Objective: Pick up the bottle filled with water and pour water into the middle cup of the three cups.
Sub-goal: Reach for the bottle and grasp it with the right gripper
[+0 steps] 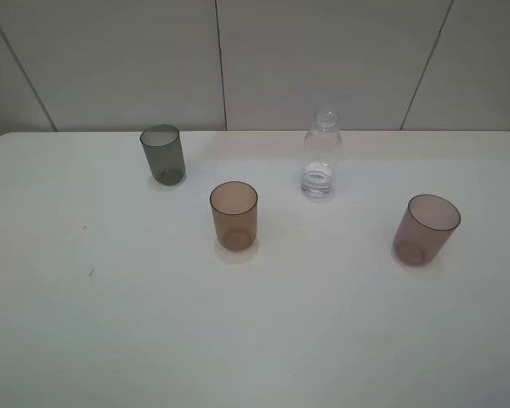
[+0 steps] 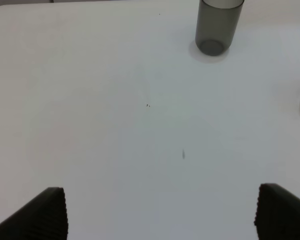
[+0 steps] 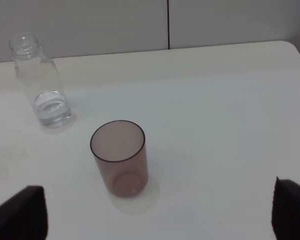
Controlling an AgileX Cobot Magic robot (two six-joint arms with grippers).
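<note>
Basically nothing of the task was done yet. The bottle [image 1: 321,157] stood upright and uncapped on the worktop [image 1: 238,340], with water showing only in its lower part. Neither arm appeared in the high view.

The right fingers [image 3: 20,212] were spread wide apart with nothing between them, well above the worktop. Straight ahead of them stood the mauve cup [image 3: 120,157], near but not touching. The bottle was further ahead, past that cup and off toward the left arm's side, well clear of both fingers.

The left fingers [image 2: 40,215] were also wide apart and empty. Only bare worktop lay between them, and the grey cup [image 2: 217,25] stood well ahead of them.

The middle cup [image 1: 234,215], amber-brown, sat upright between the other 2 of the 3 cups, apart from the bottle and looked empty. It was not in the right fingers' reach line.

Judged left to do: all of it. That meant reaching the bottle, closing on it, lifting, carrying it over the middle cup and tilting. The right fingers looked the closer pair for the pick.
</note>
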